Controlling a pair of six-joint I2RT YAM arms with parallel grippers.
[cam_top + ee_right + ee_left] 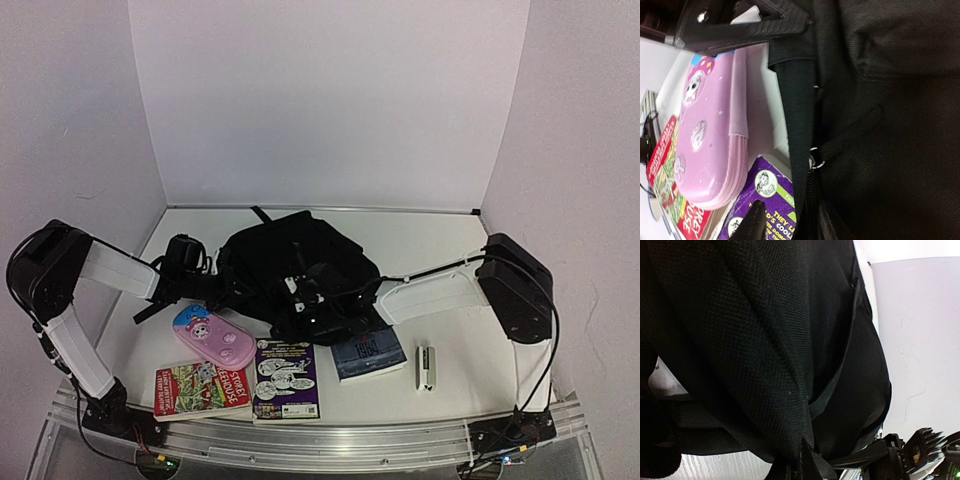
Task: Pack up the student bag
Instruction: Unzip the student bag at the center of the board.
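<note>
Student bag (300, 262): black, slumped at the centre of the table (450, 262). No opening shows, and nothing looks packed yet.

Loose items off its near side:
- pink pencil case (213, 337) at 8 o'clock
- red book (200, 388) at 7
- purple comic book (285, 380) at 6
- dark blue book (368, 355) at 5

Left gripper (210, 268): at the bag's 9 o'clock edge, clamped tight. In the wrist view black fabric bunches into the pinch, so it likely has hold of the bag.

Right gripper (782, 115): at the bag's 6 o'clock edge, jaws apart astride the black edge band, gripping nothing. The metal zip ring (815, 161) lies just beside it, toward 1 o'clock in its wrist view.

Step, as I judge it: getting the bag open. The next move calls for the right fingers to pinch the pull tab at that ring and draw it along the zip while the left anchors the fabric.
</note>
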